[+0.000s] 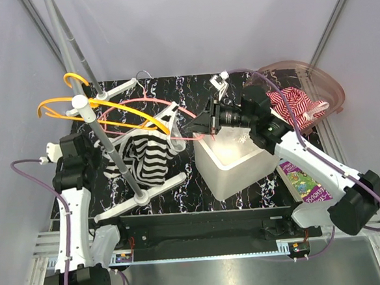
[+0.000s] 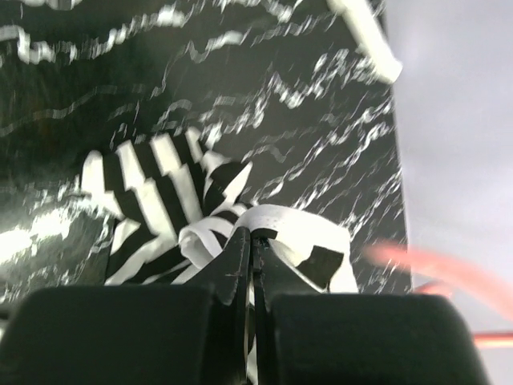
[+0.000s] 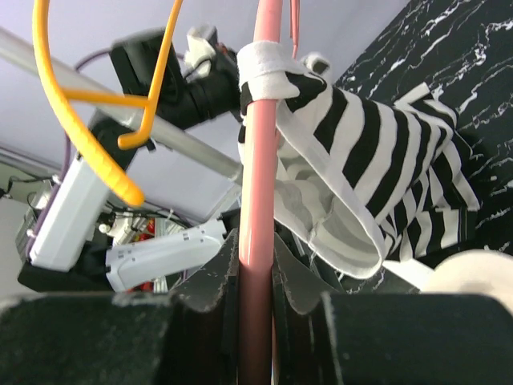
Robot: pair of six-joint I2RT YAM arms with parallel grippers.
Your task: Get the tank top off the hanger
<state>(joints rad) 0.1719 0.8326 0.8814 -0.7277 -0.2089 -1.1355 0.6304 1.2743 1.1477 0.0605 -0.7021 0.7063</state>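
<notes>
At 9 o'clock on the black marbled tabletop (image 1: 193,188), a black-and-white striped fabric tank top (image 1: 142,160) hangs bunched & crumpled from a thin pink plastic hanger (image 3: 260,160). R wrist view: a white-edged strap (image 3: 268,68) loops round the hanger's bar at 12 o'clock, w/ the rest of the cloth sagging toward 4 o'clock. L gripper (image 2: 250,241): jaws pressed together, pinching a white-trimmed fold of the top. R gripper (image 3: 256,265): jaws narrowly apart, clamped on the pink bar below the strap.
</notes>
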